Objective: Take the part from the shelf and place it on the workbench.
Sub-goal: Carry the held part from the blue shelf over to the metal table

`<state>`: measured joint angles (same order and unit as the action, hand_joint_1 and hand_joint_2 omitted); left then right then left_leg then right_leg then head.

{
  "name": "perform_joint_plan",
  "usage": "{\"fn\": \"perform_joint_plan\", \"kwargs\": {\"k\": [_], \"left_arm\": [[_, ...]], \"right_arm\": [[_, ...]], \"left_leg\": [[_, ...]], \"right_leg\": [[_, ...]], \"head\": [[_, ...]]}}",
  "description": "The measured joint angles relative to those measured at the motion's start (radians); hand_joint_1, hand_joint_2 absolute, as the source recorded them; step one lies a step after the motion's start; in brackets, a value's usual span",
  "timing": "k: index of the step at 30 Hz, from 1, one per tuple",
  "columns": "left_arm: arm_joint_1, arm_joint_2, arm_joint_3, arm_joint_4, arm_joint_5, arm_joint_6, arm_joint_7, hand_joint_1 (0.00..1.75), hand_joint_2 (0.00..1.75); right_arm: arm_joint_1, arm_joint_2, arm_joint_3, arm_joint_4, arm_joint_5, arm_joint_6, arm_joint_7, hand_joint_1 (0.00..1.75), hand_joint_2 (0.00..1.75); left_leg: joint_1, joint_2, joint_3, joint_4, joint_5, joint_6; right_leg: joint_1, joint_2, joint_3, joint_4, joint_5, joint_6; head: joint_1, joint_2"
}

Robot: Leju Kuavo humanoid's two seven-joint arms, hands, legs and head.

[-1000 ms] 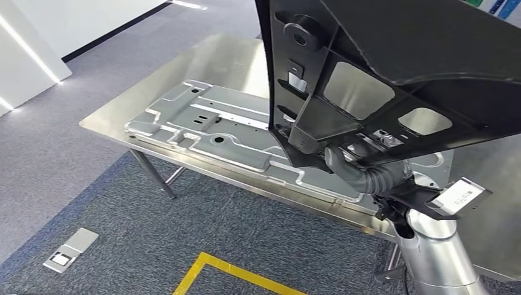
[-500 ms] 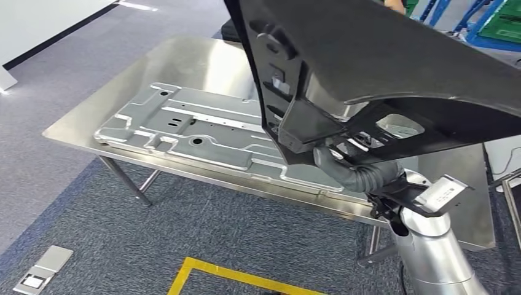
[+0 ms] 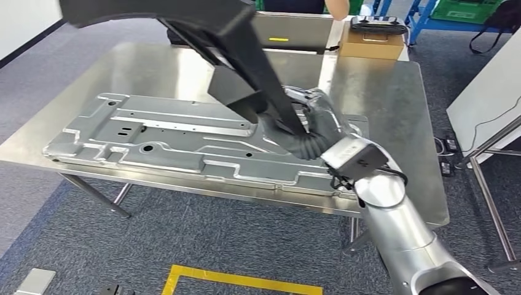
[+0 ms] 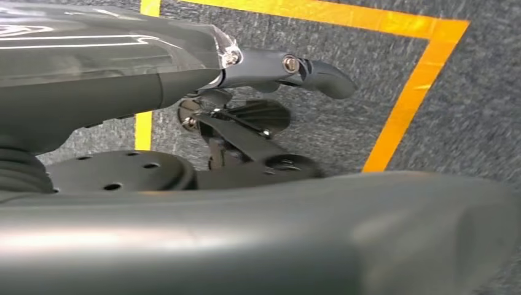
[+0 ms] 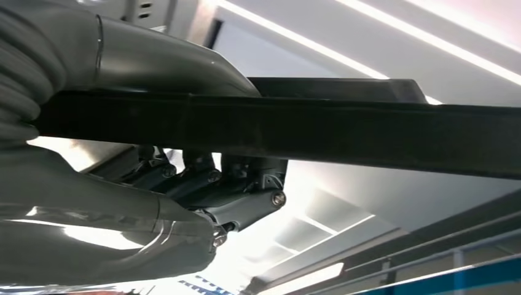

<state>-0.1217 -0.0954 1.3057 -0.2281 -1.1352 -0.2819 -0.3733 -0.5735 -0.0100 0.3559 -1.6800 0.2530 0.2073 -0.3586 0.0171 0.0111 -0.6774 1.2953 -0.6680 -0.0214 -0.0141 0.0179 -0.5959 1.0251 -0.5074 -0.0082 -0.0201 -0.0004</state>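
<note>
The part is a long black moulded panel (image 3: 246, 55). It slants from the upper left down to my right hand (image 3: 305, 130), which grips its lower end above the steel workbench (image 3: 381, 92). In the right wrist view, a black edge of the part (image 5: 319, 132) lies clamped between the thumb and fingers (image 5: 246, 178). My left hand (image 4: 276, 67) hangs over the carpet with nothing in it and one finger stretched out.
A large grey stamped metal panel (image 3: 160, 138) covers the near half of the workbench. A cardboard box (image 3: 372, 44) with a black device on it stands at the far edge, with a person's hand (image 3: 335, 7) beside it. Yellow floor tape (image 3: 246, 279) lies in front of the workbench, and a white board (image 3: 485, 92) stands to the right.
The camera has turned, so the workbench now sits square in view. The black part has swung from the upper right to the upper left. My right hand has moved forward over the grey panel.
</note>
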Motion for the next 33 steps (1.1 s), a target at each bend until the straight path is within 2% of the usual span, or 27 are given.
{"fn": "perform_joint_plan", "kwargs": {"k": [1, 2, 4, 5, 6, 7, 9, 13, 16, 21, 33], "left_arm": [[-0.002, 0.000, -0.004, 0.000, -0.003, 0.000, 0.003, 0.00, 0.00], [-0.005, -0.001, -0.009, 0.000, -0.006, 0.000, 0.005, 0.00, 0.00], [-0.012, -0.001, -0.017, 0.000, -0.011, -0.001, 0.009, 0.00, 0.00], [-0.015, -0.001, -0.020, 0.000, -0.012, -0.001, 0.012, 0.00, 0.00], [-0.017, -0.001, -0.023, 0.000, -0.013, 0.000, 0.015, 0.00, 0.00], [-0.019, -0.001, -0.025, 0.000, -0.014, 0.000, 0.017, 0.00, 0.00], [-0.019, -0.002, -0.029, 0.000, -0.016, 0.000, 0.022, 0.00, 0.00], [-0.026, -0.002, -0.035, 0.001, -0.018, 0.002, 0.027, 0.00, 0.00], [-0.032, -0.002, -0.044, 0.001, -0.021, 0.003, 0.034, 0.00, 0.00], [-0.036, -0.002, -0.057, 0.001, -0.028, 0.001, 0.040, 0.00, 0.00], [-0.050, -0.005, -0.086, 0.001, -0.036, -0.002, 0.054, 0.00, 0.00]], "right_arm": [[-0.013, 0.013, 0.012, 0.017, 0.020, -0.010, 0.007, 1.75, 1.75], [-0.026, 0.027, 0.024, 0.033, 0.036, -0.019, 0.012, 1.75, 1.75], [-0.052, 0.055, 0.045, 0.059, 0.059, -0.035, 0.018, 1.75, 1.75], [-0.065, 0.068, 0.054, 0.070, 0.069, -0.041, 0.020, 1.75, 1.75], [-0.075, 0.079, 0.062, 0.078, 0.079, -0.046, 0.023, 1.75, 1.75], [-0.081, 0.088, 0.069, 0.086, 0.090, -0.051, 0.027, 1.75, 1.75], [-0.089, 0.101, 0.082, 0.099, 0.116, -0.060, 0.038, 1.75, 1.75], [-0.125, 0.136, 0.129, 0.151, 0.212, -0.092, 0.064, 1.75, 1.75], [-0.144, 0.161, 0.174, 0.197, 0.298, -0.119, 0.078, 1.75, 1.75], [-0.168, 0.193, 0.224, 0.271, 0.383, -0.148, 0.105, 1.75, 1.75], [-0.236, 0.229, 0.293, 0.475, 0.609, -0.217, 0.180, 1.75, 1.75]], "left_leg": [[-0.001, -0.002, -0.008, 0.006, 0.013, 0.003], [-0.001, -0.005, 0.003, -0.028, 0.045, 0.008], [-0.003, -0.030, 0.054, -0.159, 0.123, 0.023], [-0.004, -0.045, 0.077, -0.215, 0.148, 0.028], [-0.005, -0.057, 0.090, -0.249, 0.158, 0.031], [-0.006, -0.063, 0.095, -0.263, 0.156, 0.031], [-0.007, -0.057, 0.098, -0.275, 0.155, 0.029], [-0.005, -0.050, 0.101, -0.289, 0.162, 0.020], [-0.008, -0.051, 0.101, -0.288, 0.163, 0.024], [-0.010, -0.052, 0.101, -0.287, 0.163, 0.026], [-0.005, -0.051, 0.101, -0.287, 0.163, 0.026]], "right_leg": [[0.002, 0.010, 0.001, 0.000, 0.000, 0.000], [0.003, 0.020, 0.002, 0.001, 0.000, -0.001], [0.004, 0.039, 0.004, 0.001, 0.000, 0.000], [0.005, 0.048, 0.002, 0.001, 0.000, 0.001], [0.004, 0.055, 0.000, 0.002, 0.001, 0.005], [0.003, 0.061, -0.004, 0.001, 0.002, 0.009], [0.001, 0.070, -0.007, -0.002, 0.006, 0.018], [0.004, 0.071, -0.003, -0.016, 0.015, -0.003], [0.003, 0.069, 0.000, -0.021, 0.016, 0.002], [0.001, 0.067, 0.001, -0.023, 0.018, 0.015], [0.005, 0.067, -0.002, -0.021, 0.018, 0.017]], "head": [[0.000, 0.000], [0.000, 0.000], [0.000, 0.000], [0.000, 0.000], [0.000, 0.000], [0.000, 0.000], [0.000, 0.000], [0.001, 0.000], [0.001, 0.000], [0.001, 0.000], [0.001, 0.000]]}}
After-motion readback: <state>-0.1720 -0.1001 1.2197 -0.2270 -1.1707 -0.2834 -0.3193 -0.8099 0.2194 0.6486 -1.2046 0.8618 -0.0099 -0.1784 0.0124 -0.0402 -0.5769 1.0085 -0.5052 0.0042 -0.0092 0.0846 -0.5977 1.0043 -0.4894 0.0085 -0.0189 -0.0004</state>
